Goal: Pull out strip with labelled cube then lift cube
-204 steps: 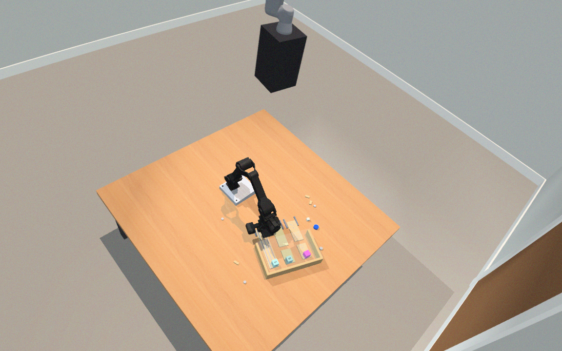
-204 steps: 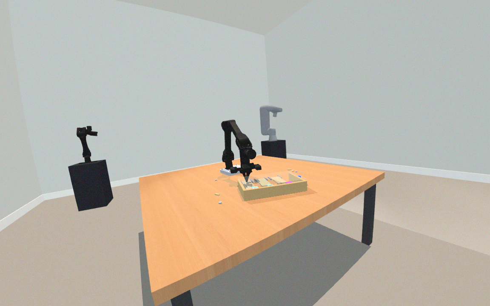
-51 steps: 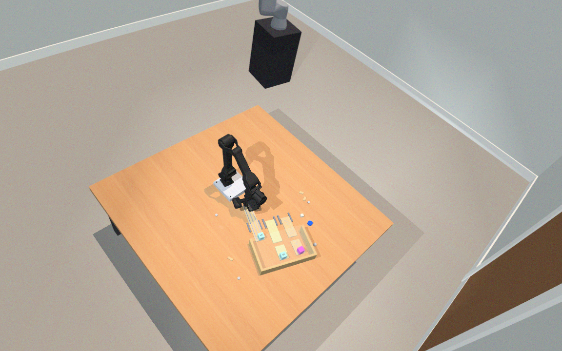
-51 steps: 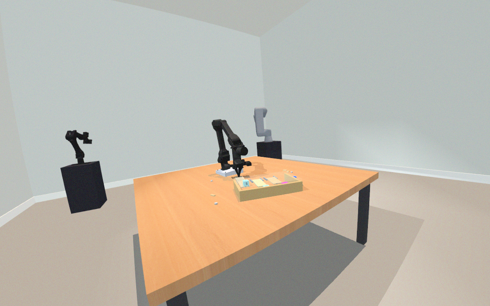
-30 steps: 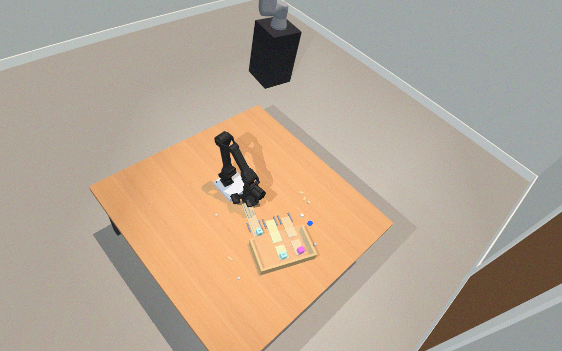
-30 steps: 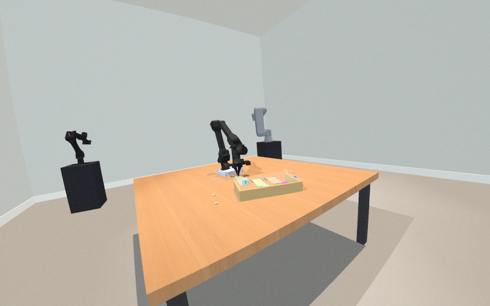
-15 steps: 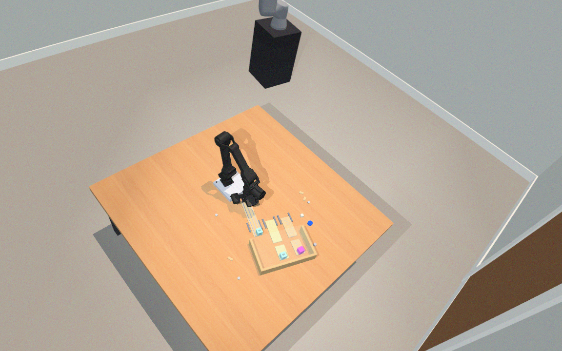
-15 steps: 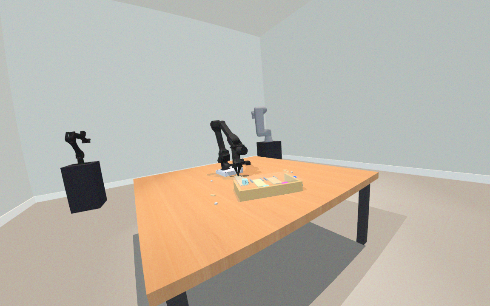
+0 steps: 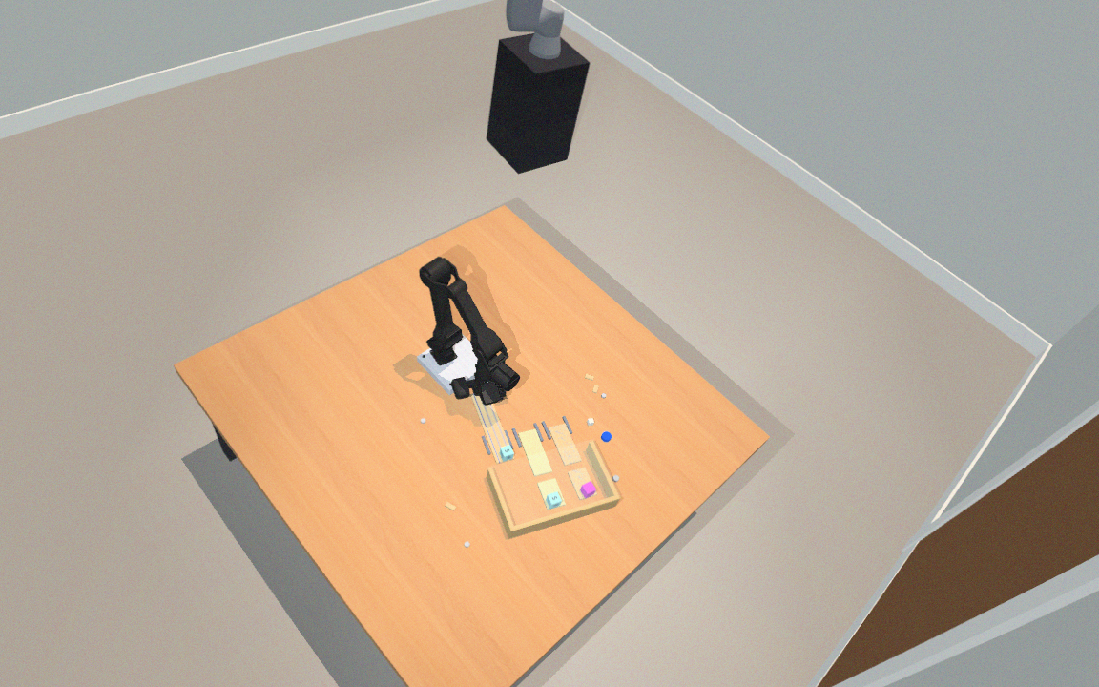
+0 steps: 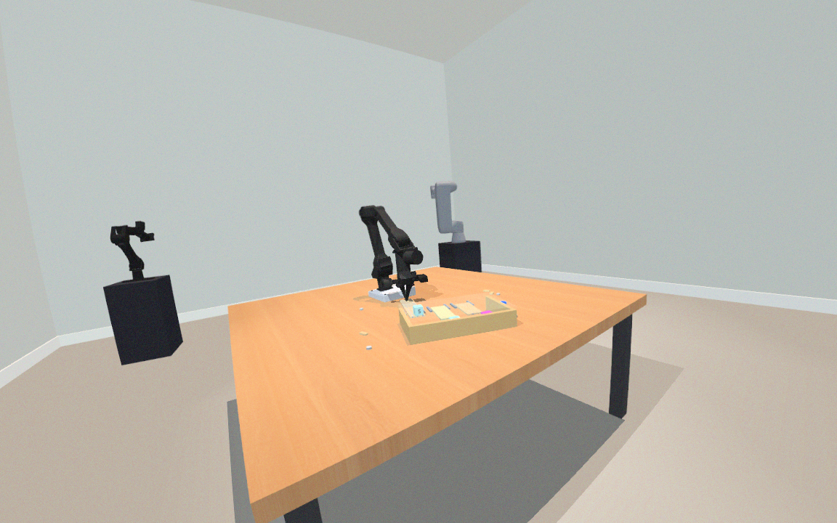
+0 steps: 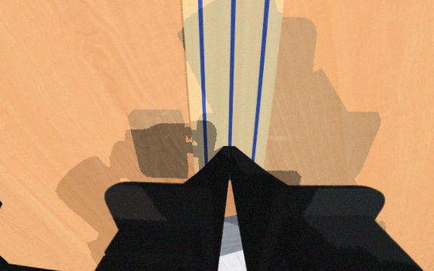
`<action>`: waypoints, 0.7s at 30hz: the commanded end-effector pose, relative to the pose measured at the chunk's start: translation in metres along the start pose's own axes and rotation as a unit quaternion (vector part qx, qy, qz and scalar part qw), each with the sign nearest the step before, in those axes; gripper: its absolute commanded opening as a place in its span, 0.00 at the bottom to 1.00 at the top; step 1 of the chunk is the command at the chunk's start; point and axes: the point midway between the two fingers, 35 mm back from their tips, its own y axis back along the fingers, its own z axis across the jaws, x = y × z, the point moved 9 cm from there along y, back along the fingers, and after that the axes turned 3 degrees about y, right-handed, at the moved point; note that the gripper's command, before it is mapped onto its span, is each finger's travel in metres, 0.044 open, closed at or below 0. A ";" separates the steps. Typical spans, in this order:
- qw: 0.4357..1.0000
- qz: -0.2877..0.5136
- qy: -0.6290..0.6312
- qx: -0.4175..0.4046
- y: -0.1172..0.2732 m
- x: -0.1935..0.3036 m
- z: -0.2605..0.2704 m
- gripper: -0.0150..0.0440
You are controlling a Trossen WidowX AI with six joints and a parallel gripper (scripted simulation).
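Note:
My gripper (image 10: 407, 299) (image 11: 229, 151) is shut and empty, its tips down on or just above the near part of the pale strip with blue lines (image 9: 493, 431) (image 11: 217, 75). This strip looks unbroken and reaches toward the robot base. A light-blue cube with a dark mark (image 9: 507, 452) (image 10: 418, 311) stands on its far end, at the tray's open side. A yellow strip (image 9: 534, 454) ends short of a separate yellow piece (image 9: 544, 485) with another marked light-blue cube (image 9: 553, 499). A tan strip (image 9: 566, 445) is likewise apart from a tan piece holding a magenta cube (image 9: 588, 489) (image 10: 486, 311).
A low wooden tray (image 9: 562, 517) (image 10: 461, 329) has walls on three sides and is open toward the robot. Short grey guide bars, such as one bar (image 9: 516, 437), flank the strips. A blue ball (image 9: 606, 436) and several small pale bits lie on the table (image 9: 322, 409).

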 end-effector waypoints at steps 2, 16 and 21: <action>1.000 0.010 -0.001 0.002 0.031 -0.004 0.001 0.25; 0.999 0.012 0.029 0.002 0.042 -0.043 0.000 0.65; 1.000 0.011 0.029 0.002 0.044 -0.062 0.000 0.88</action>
